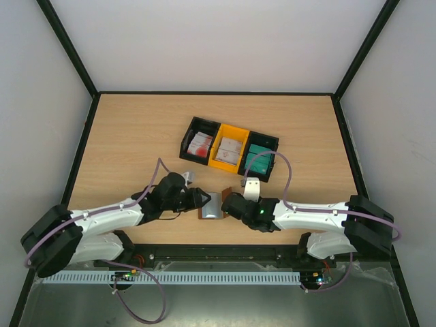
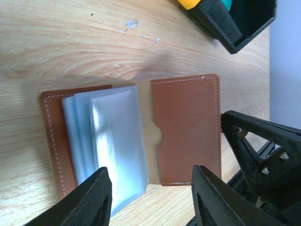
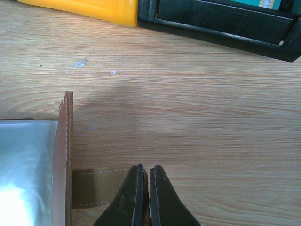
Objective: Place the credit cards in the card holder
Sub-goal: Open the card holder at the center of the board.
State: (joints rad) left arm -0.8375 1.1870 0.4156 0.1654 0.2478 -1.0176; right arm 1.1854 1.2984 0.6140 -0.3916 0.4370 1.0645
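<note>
The card holder (image 1: 212,206), a brown leather wallet, lies open on the table between my two grippers. In the left wrist view its brown flap (image 2: 188,127) and pale grey-blue pockets (image 2: 113,141) face up. My left gripper (image 2: 149,168) is open and empty, its fingers hovering above the wallet. My right gripper (image 3: 145,168) is shut on the wallet's snap tab (image 3: 94,186), holding it above the table. The credit cards sit in bins: white-and-red ones (image 1: 199,145), white-and-pink ones (image 1: 229,149), and teal ones (image 1: 259,160).
Three joined bins stand behind the wallet: black (image 1: 193,129), yellow (image 1: 231,131), black (image 1: 271,142). Their fronts show in the right wrist view as a yellow wall (image 3: 84,7) and a black wall (image 3: 221,23). Black frame rails edge the table.
</note>
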